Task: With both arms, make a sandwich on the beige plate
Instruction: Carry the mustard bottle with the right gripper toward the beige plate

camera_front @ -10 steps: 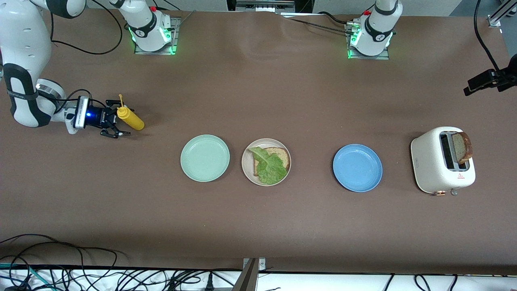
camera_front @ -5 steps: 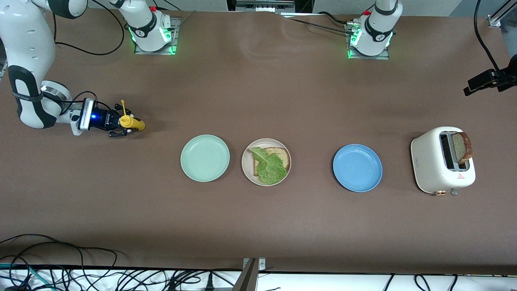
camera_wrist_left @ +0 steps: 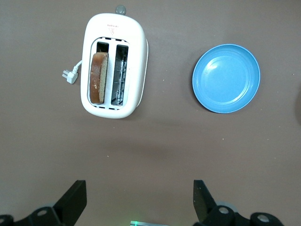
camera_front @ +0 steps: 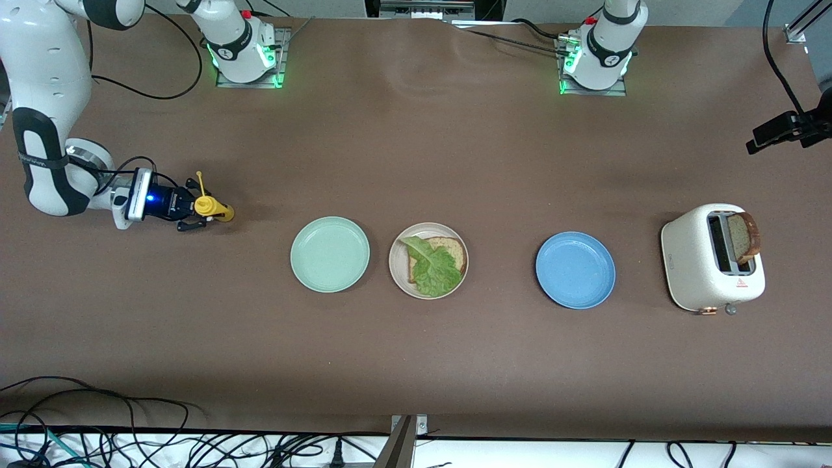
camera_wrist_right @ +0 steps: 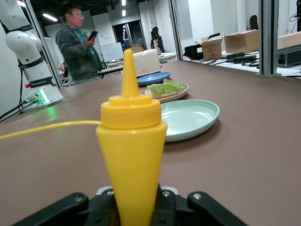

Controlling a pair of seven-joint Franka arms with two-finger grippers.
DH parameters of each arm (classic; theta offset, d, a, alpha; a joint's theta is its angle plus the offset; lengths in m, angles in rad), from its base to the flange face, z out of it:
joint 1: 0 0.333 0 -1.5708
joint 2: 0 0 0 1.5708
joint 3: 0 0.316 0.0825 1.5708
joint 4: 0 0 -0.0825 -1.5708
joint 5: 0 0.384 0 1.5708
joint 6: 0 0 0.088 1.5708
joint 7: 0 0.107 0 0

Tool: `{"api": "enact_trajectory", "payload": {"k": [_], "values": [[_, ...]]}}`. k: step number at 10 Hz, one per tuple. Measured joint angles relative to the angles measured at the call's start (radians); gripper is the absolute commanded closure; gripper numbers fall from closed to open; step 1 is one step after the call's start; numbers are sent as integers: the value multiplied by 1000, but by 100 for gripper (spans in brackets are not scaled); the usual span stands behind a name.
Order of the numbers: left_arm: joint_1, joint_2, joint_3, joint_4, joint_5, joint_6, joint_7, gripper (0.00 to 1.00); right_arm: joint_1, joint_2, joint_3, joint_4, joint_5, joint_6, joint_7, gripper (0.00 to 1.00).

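The beige plate (camera_front: 398,263) lies mid-table and carries one brown bread slice (camera_front: 456,251) with a green lettuce leaf (camera_front: 432,268) on top. A second slice (camera_front: 744,235) sticks up from a slot of the white toaster (camera_front: 705,273) at the left arm's end. At the right arm's end of the table, my right gripper (camera_front: 195,209) is shut on a yellow mustard bottle (camera_front: 213,207); in the right wrist view the bottle (camera_wrist_right: 131,141) stands nozzle-up between the fingers. My left gripper (camera_wrist_left: 139,202) hangs open high over the table beside the toaster (camera_wrist_left: 113,28), holding nothing.
A mint green plate (camera_front: 329,254) lies beside the beige plate toward the right arm's end. A blue plate (camera_front: 575,270) lies between the beige plate and the toaster. Cables run along the table's front edge (camera_front: 97,396). My left gripper (camera_front: 786,130) juts in near the toaster.
My right gripper has slid along the table toward the mustard bottle and shut on its body; the bottle shifted a little with it. Plates, bread and toaster are unchanged.
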Motion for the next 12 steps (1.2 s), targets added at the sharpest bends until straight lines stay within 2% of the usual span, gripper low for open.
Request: {"api": "enact_trajectory", "payload": {"k": [12], "values": [[0,0,0,0,0,0,0,0,-3,0,-11,19,0,-8,18,100]]}}
